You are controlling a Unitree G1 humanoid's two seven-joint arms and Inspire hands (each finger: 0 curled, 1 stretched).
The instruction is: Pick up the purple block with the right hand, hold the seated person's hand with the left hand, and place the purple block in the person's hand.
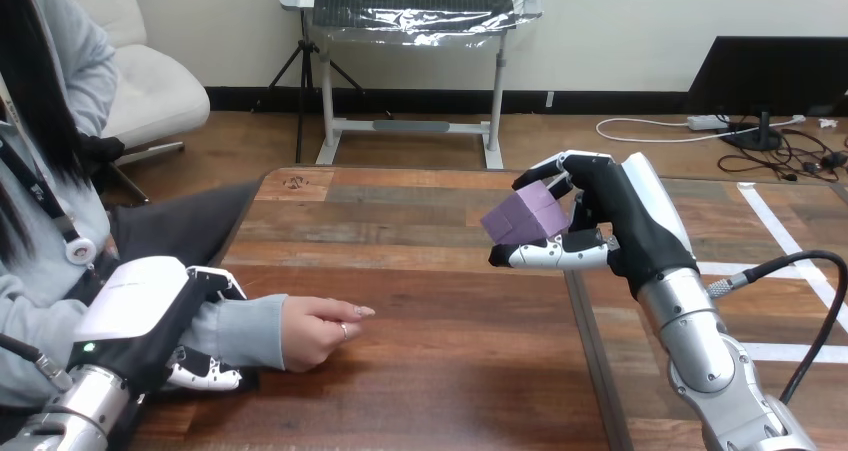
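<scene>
A purple block [527,217] hangs above the table's right half, pinched between the thumb and curled fingers of my right hand [606,219]. At the lower left the person's hand [318,331] rests on the wood as a loose fist, knuckles toward the middle. My left hand [165,316] lies over the person's forearm just behind the wrist, its white back up, with fingertips [210,376] curled under the sleeve. The block is well to the right of the person's hand and higher than it.
The wooden table [430,371] has a seam running front to back at right of centre. Its far edge lies just beyond my right hand. The person sits at the left side.
</scene>
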